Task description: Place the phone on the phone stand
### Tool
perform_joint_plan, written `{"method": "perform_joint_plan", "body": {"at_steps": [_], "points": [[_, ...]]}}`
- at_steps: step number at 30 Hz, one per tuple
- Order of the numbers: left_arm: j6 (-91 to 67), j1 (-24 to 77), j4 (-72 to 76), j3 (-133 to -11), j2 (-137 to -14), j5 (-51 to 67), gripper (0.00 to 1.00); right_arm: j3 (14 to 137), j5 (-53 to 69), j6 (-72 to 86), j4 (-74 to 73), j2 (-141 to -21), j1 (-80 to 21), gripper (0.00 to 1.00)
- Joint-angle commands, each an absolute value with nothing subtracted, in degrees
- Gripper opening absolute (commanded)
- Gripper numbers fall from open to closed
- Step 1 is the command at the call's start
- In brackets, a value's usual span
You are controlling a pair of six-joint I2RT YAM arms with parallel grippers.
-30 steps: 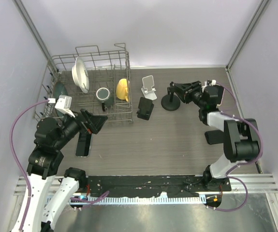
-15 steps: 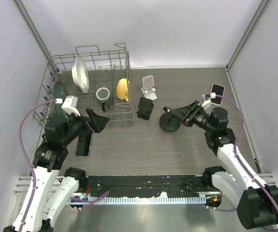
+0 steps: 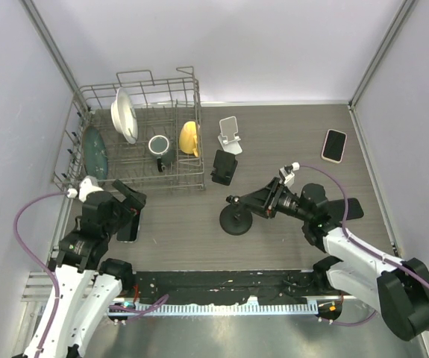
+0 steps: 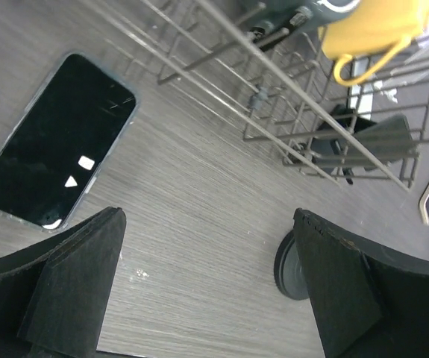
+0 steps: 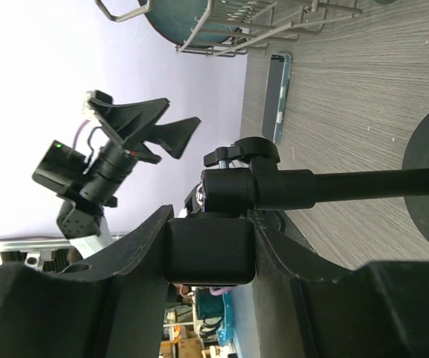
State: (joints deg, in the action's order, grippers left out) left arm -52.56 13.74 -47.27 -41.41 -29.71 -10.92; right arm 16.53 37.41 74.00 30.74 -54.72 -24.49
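Note:
A black phone lies flat on the table near the rack's front left corner; it shows screen-up in the left wrist view. My left gripper hovers just above it, open and empty. My right gripper is shut on the head block of a black round-based phone stand, which stands upright with its base near the table's middle. The stand's base also shows in the left wrist view. The phone shows edge-on in the right wrist view.
A wire dish rack with plates, a mug and a yellow cup stands at the back left. A white stand and a black folding stand sit beside it. A second phone in a light case lies at the back right.
My right gripper has carried the round-based stand from the back right toward the middle of the table. My left gripper has drawn back and down, over the black phone.

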Motion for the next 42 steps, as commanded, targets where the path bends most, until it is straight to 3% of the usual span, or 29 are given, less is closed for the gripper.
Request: {"method": "perform_joint_plan", "body": {"at_steps": [1, 4, 7, 8, 10, 14, 24, 32, 39, 41, 42], "points": [[-63.45, 13.54, -48.16, -38.68, -26.81, -17.83, 0.99, 15.47, 37.97, 78.31, 48.08, -55.63, -24.52, 0.01], [-65.12, 13.45, -49.91, -38.5, -26.37, -21.09, 0.99, 14.68, 37.36, 75.69, 43.88, -54.23, -24.52, 0.09], [-65.04, 13.53, -51.58, -39.55, -27.42, -22.76, 1.0, 15.11, 36.13, 70.34, 35.82, -51.25, -24.43, 0.28], [-65.47, 13.45, -52.03, -40.16, -28.2, -23.02, 1.0, 15.9, 35.69, 68.83, 33.42, -50.28, -24.52, 0.41], [-66.44, 13.45, -53.87, -40.78, -28.65, -23.55, 1.0, 17.65, 34.46, 64.02, 26.76, -47.73, -24.43, 0.57], [-73.62, 13.53, -60.53, -42.18, -29.27, -27.15, 1.0, 21.35, 32.35, 56.35, 16.37, -45.09, -24.52, 0.79], [-72.6, 11.96, -61.17, -45.26, -34.97, -33.31, 1.0, 27.06, 32.08, 47.47, 5.55, -43.42, -24.52, 0.82], [-70.23, 0.8, -56.43, -45.35, -41.3, -23.92, 1.0, 35.32, 26.81, 35.96, -8.51, -40.17, -24.52, 0.82], [-68.12, -8.34, -57.92, -46.67, -45.61, -26.8, 1.0, 40.16, 23.39, 27.52, -15.02, -38.94, -25.48, 0.82], [-68.2, -11.76, -57.31, -46.06, -45.79, -25.94, 0.89, 41.22, 22.42, 25.59, -15.73, -38.59, -26.19, 0.82], [-68.64, -13.17, -56.87, -44.92, -45.7, -24.36, 0.73, 41.66, 21.98, 25.23, -15.99, -38.41, -26.8, 0.82]]}}
